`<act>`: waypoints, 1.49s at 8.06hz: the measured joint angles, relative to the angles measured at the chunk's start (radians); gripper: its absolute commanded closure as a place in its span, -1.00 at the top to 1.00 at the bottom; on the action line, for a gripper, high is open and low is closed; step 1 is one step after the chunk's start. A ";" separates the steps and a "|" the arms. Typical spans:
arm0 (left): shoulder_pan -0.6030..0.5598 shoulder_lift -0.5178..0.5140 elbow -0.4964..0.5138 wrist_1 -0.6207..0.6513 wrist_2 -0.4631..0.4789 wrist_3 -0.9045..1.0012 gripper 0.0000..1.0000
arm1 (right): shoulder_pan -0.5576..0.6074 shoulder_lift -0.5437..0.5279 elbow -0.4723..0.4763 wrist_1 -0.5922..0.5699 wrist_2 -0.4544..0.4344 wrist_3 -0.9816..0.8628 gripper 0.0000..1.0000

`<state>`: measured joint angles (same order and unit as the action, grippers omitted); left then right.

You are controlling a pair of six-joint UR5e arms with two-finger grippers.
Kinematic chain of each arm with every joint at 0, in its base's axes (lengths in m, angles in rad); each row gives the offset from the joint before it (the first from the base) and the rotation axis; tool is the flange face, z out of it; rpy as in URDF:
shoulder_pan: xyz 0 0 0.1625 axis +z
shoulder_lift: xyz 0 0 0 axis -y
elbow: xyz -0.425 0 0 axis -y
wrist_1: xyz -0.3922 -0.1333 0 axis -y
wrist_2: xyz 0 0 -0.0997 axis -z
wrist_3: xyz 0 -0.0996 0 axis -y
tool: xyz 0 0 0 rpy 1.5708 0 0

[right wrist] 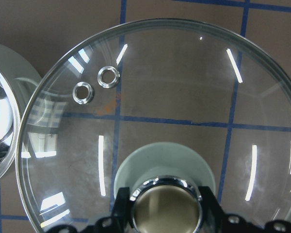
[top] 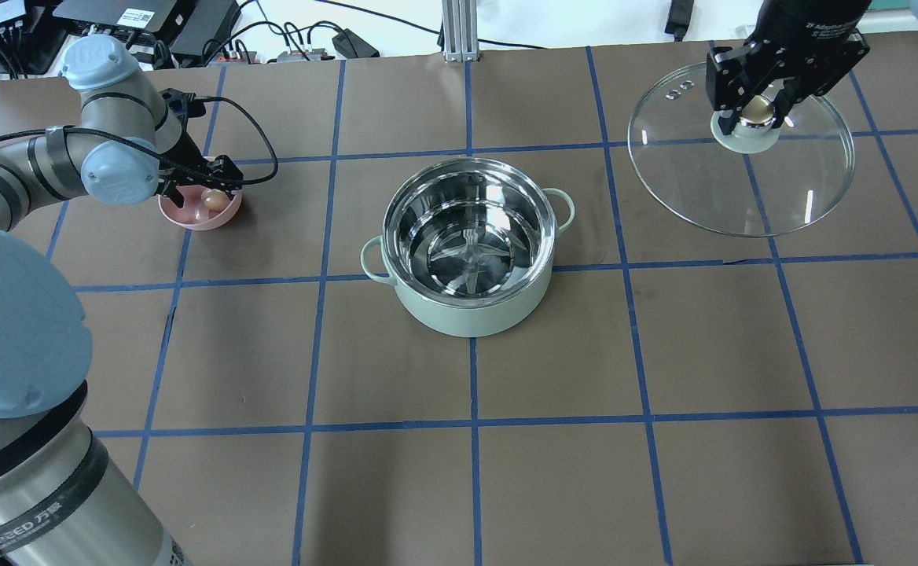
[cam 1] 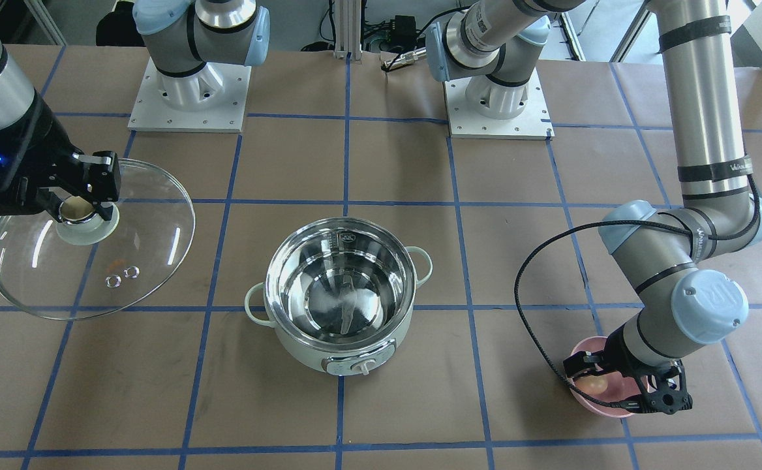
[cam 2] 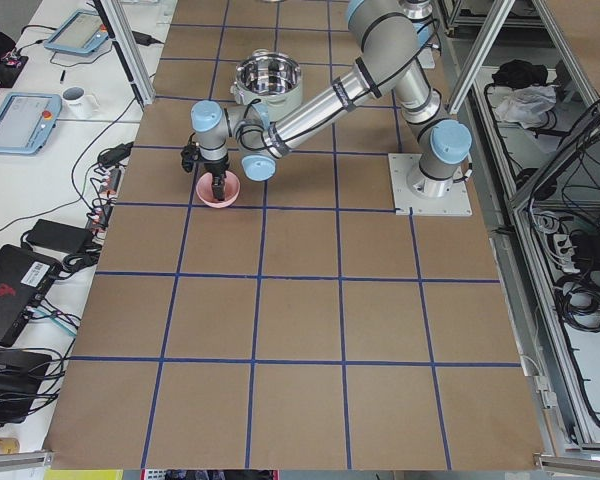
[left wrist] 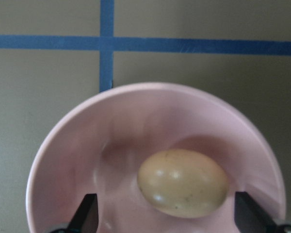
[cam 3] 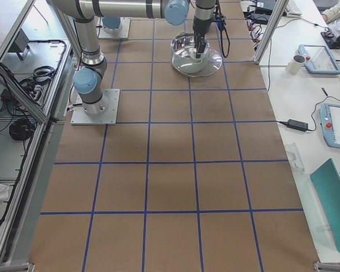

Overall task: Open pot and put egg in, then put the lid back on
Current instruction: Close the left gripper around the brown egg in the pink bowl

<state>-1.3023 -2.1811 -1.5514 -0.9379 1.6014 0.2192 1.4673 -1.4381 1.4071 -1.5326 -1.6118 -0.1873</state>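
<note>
- Pot (cam 1: 303, 346) in the exterior front-facing view stands uncovered near the middle of the bench (cam 1: 420, 405), its steel inside bare and its dial (cam 1: 363, 367) toward the camera. At the view's left, well apart from the pot, the right pincer (cam 1: 78, 207) is clamped on the tan knob (cam 1: 74, 211) of the clear lid (cam 1: 139, 261), which tilts. At the view's right the left pincer (cam 1: 610, 385) reaches down into a pink bowl (cam 1: 606, 412), where the egg (cam 1: 593, 385) lies.
- Overhead exterior view: the pot sits between the bowl and the lid, and blue tape lines (top: 475, 472) cross the bench. The left pincer stands spread over the egg. The lid hangs from the right pincer, clear of the pot.
- Exterior left view: the near arm's pincer points straight down into the bowl, with the pot just beyond it. How wide it is spread cannot be told here.
- Exterior right view: the lid shows in front of the pot and overlaps it. Whether the lid's rim touches the bench cannot be told.
- Left wrist view: the egg lies on its side in the bowl's bottom. Two dark fingers (left wrist: 87, 216) flank it, held apart. One is just beside the egg's end and the other leaves a clear gap.
- Right wrist view: black fingers (right wrist: 119, 212) press both sides of the knob, above the pale green base (right wrist: 160, 160). Two metal vent rings (right wrist: 108, 76) sit side by side in the glass. The pot's rim shows at the frame's left edge.
</note>
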 measured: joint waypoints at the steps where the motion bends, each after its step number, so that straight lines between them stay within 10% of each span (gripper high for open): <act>1: 0.000 0.000 0.000 -0.001 -0.001 0.025 0.92 | 0.000 0.000 0.004 0.000 -0.001 0.000 -0.92; 12: 0.037 -0.004 -0.005 -0.004 -0.092 0.136 0.58 | -0.002 -0.001 0.010 0.005 -0.002 -0.001 -0.93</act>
<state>-1.2656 -2.1853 -1.5565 -0.9421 1.5096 0.3552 1.4649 -1.4389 1.4171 -1.5280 -1.6140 -0.1886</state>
